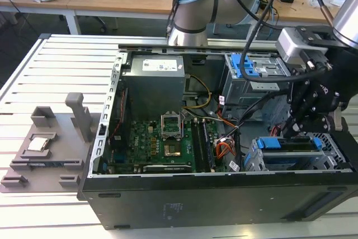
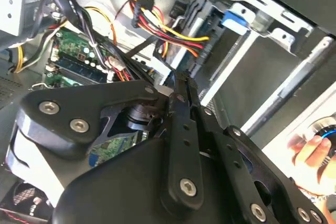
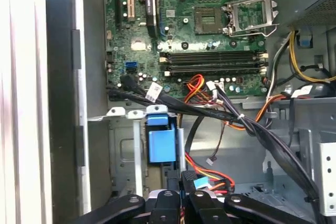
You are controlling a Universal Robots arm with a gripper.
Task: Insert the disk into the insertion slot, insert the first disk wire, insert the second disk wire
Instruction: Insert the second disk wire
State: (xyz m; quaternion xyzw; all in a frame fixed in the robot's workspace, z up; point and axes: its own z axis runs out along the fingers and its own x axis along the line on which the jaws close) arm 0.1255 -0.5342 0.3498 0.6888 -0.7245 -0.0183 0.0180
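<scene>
The disk (image 1: 277, 144), in its bright blue carrier, sits inside the insertion slot (image 1: 253, 159), the low grey cage at the case's corner on the exterior view's right. The carrier's blue tab also appears in both wrist views (image 3: 159, 145) (image 2: 236, 18). My gripper (image 1: 292, 131) hangs just above the cage's back end with its fingers together (image 2: 178, 77) (image 3: 184, 179). The first disk wire (image 3: 210, 174) (image 2: 176, 38), red and orange, runs right beside the fingertips. The second disk wire's blue plug (image 3: 202, 183) lies close to one side of them. The fingers most likely pinch something.
A taller cage with a blue latch (image 1: 251, 71) stands behind the arm. The motherboard (image 1: 162, 138) and power supply (image 1: 154, 82) fill the case's left half in the exterior view. Black cables (image 3: 220, 114) cross above the cage. A grey fixture (image 1: 45, 149) lies outside the case. A hand (image 2: 310, 153) is nearby.
</scene>
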